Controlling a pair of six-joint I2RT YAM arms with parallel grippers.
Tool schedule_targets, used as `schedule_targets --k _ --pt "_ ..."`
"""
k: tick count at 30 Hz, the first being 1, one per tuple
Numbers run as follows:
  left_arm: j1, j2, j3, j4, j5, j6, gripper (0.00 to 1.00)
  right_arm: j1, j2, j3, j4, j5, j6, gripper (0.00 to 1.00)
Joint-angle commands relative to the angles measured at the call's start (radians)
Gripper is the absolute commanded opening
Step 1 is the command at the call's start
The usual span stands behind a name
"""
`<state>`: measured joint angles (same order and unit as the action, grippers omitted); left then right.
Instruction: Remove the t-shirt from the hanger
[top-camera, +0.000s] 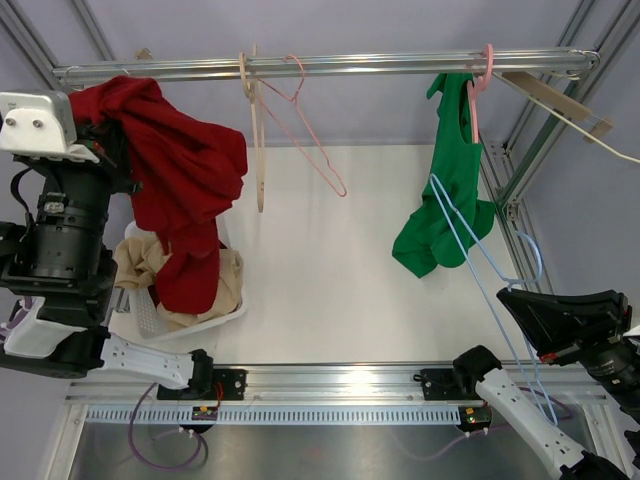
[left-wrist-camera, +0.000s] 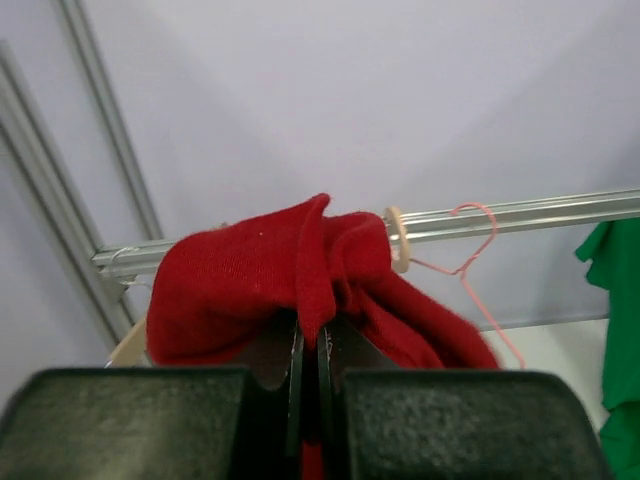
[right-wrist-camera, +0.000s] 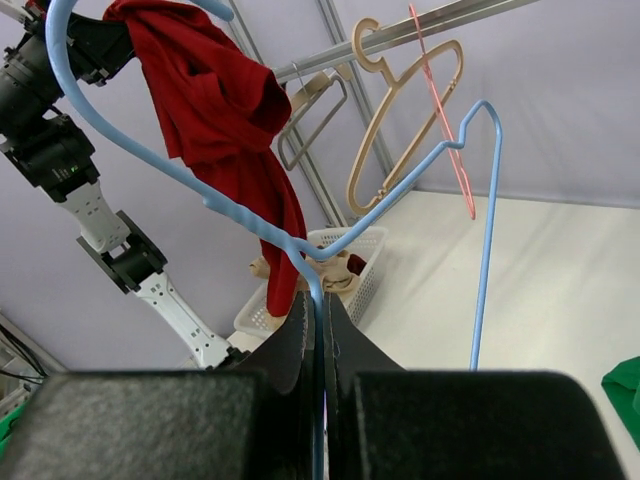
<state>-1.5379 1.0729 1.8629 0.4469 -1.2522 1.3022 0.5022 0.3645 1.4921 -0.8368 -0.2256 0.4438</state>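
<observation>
A red t-shirt (top-camera: 180, 170) hangs from my left gripper (top-camera: 108, 135) at the upper left, and its lower end drapes down into a white basket (top-camera: 150, 320). In the left wrist view the jaws (left-wrist-camera: 310, 350) are shut on a fold of the red t-shirt (left-wrist-camera: 300, 270). My right gripper (top-camera: 508, 296) is at the right and is shut on a bare blue wire hanger (top-camera: 487, 285). In the right wrist view the hanger (right-wrist-camera: 300, 250) runs between the closed jaws (right-wrist-camera: 320, 312), apart from the red t-shirt (right-wrist-camera: 220, 100).
A green t-shirt (top-camera: 445, 210) hangs on a pink hanger (top-camera: 478, 80) at the right of the overhead rail (top-camera: 380, 65). A beige hanger (top-camera: 255, 130) and a pink wire hanger (top-camera: 315, 140) hang on the rail's left. The basket holds beige cloth (top-camera: 140, 262).
</observation>
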Motion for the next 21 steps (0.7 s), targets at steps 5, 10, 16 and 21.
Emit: schedule_targets --k 5,10,16,21 --pt "0.028 -0.299 -0.416 0.437 -0.133 0.211 0.0 0.009 0.053 -0.001 -0.015 0.022 -0.056 0.0" --pt "0.152 -0.464 -0.66 0.002 -0.205 -0.118 0.0 0.009 0.073 -0.003 -0.021 0.019 -0.053 0.0" --pt "0.254 -0.539 -0.712 -0.907 -0.214 -1.017 0.0 0.009 0.079 -0.023 -0.004 0.019 -0.044 0.0" --pt "0.298 -0.484 -0.768 -1.276 -0.204 -1.489 0.0 0.009 0.097 -0.042 0.022 0.002 -0.047 0.0"
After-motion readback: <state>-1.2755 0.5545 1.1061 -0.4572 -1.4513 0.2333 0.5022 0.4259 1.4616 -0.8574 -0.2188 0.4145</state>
